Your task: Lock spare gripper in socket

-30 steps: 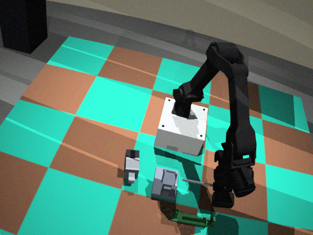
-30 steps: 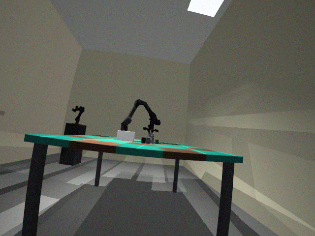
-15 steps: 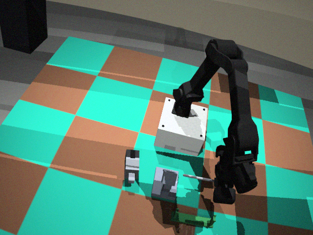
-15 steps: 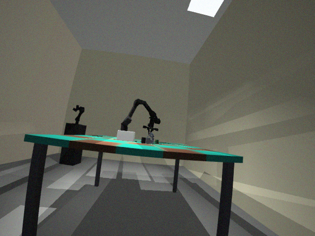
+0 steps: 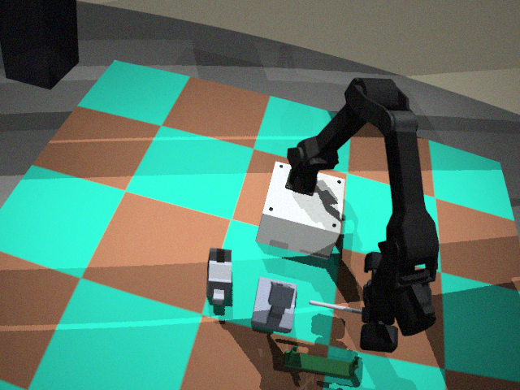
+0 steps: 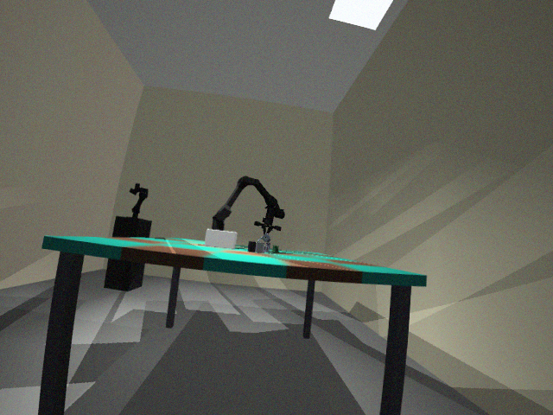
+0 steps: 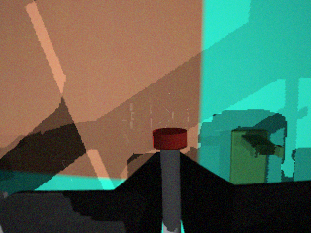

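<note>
My gripper (image 5: 364,311) (image 7: 167,159) is shut on the lock pin (image 5: 333,306) (image 7: 170,180), a thin grey rod with a red head (image 7: 169,138). I hold the pin level, just above the table. Its free end points at the grey socket mount (image 5: 275,304) and stands a short gap to the right of it, outside the socket. The spare gripper (image 5: 219,275), a grey and black block, lies on the table left of the mount. In the exterior view the arm's gripper (image 6: 266,235) hangs low over the small parts on the table.
The arm's white base box (image 5: 300,210) (image 6: 219,238) stands behind the mount. A green holder (image 5: 321,364) (image 7: 249,155) lies near the table's front edge, below my gripper. A black pedestal (image 5: 37,40) (image 6: 127,250) stands off the table at the far left.
</note>
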Robot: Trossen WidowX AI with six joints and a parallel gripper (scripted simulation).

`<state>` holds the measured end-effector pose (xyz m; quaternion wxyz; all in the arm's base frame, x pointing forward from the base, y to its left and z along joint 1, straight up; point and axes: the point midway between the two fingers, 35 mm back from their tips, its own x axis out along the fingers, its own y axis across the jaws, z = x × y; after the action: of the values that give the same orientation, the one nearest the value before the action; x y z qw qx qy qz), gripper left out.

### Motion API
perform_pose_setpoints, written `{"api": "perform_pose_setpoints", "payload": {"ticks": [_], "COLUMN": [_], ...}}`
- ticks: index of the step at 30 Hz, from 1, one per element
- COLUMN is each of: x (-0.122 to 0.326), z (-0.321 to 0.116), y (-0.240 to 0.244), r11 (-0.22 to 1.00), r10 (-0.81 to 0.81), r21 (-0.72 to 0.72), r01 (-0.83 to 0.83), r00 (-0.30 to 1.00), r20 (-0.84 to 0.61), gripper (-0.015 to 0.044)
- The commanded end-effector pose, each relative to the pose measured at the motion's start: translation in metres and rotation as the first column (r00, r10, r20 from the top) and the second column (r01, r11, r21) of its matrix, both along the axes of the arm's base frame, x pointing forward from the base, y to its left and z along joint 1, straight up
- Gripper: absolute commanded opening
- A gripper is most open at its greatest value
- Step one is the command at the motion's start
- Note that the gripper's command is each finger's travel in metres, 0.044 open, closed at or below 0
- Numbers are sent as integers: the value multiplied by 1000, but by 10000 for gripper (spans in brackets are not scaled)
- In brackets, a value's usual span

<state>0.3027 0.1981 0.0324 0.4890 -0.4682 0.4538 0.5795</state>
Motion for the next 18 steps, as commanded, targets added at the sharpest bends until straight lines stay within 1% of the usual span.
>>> {"api": "perform_pose_setpoints", "payload": {"ticks": [1,18], "x": [11,54], "z": [4,9], "y": [6,32], "r11": [1000,1000], "r10": [-5,-11], "r21": [3,5], "r01": [5,10], "r00": [1000,1000], "r20": [6,8], "gripper": [0,0]}}
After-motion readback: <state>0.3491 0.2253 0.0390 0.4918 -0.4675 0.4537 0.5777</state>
